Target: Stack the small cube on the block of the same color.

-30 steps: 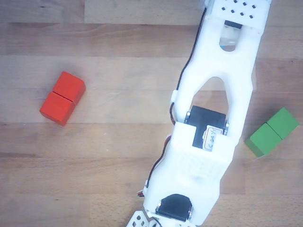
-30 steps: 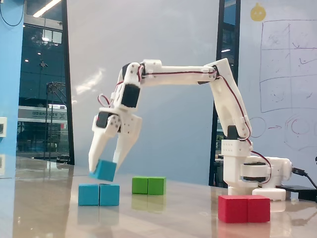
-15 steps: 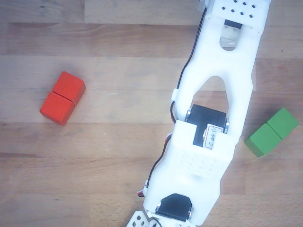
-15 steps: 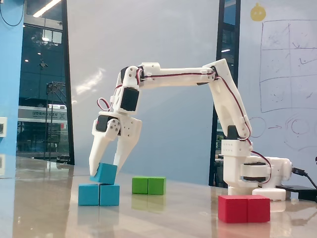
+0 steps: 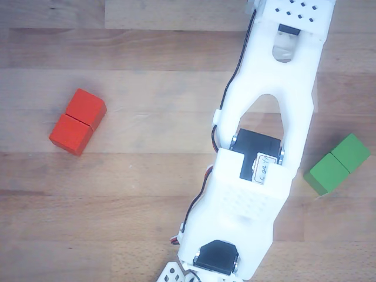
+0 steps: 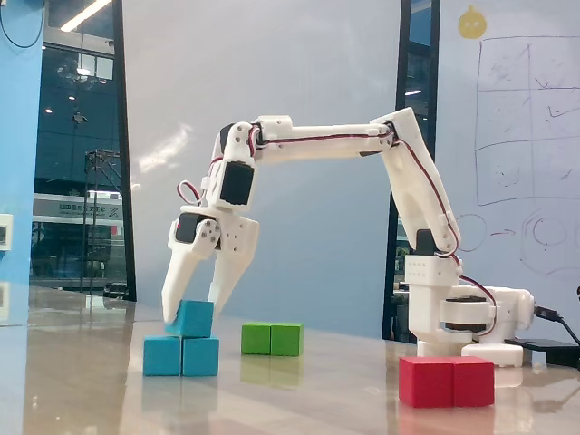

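You are at the placing step. In the fixed view your pincer [image 6: 192, 317] holds the small cube [image 6: 192, 319] between its two fingers, narrowed onto its sides, and the cube sits on top of the blue block [image 6: 181, 355], roughly over the seam at its middle. The cube's underside looks to be touching the block's top, though it seems tipped very slightly, its right edge a touch lower than its left; I cannot be sure it lies flat.

From that camera the blue block's long axis runs left to right along the counter [image 6: 317, 390], its broad face toward the lens. The cube has no long axis; its near face is almost square to the camera.

My judgement: the next move is to let the cube settle fully, then spread the fingers gently and lift straight up, so neither finger drags the cube off.

The other view shows only the white arm [image 5: 258, 176] from above, with the red block [image 5: 77, 121] to its left and the green block [image 5: 337, 163] to its right; cube and blue block are hidden there.
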`<action>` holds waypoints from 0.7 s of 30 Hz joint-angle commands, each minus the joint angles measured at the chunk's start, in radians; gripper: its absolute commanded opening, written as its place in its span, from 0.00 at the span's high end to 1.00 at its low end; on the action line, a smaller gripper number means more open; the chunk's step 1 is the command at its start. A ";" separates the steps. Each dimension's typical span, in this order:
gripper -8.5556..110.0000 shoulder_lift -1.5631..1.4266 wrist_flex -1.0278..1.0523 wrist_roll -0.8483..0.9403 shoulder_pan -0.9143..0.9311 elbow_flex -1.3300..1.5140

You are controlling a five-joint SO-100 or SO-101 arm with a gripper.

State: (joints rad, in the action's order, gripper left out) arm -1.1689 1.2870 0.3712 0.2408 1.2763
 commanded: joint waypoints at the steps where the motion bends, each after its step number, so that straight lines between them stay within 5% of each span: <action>1: 0.69 -0.029 -0.006 0.003 -0.005 -0.067; 11: 0.64 -0.031 -0.011 0.006 0.009 -0.069; 21: 0.64 -0.043 -0.012 0.006 0.215 -0.084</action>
State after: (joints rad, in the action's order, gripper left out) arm -1.1689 1.2870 0.3712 0.3758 1.2763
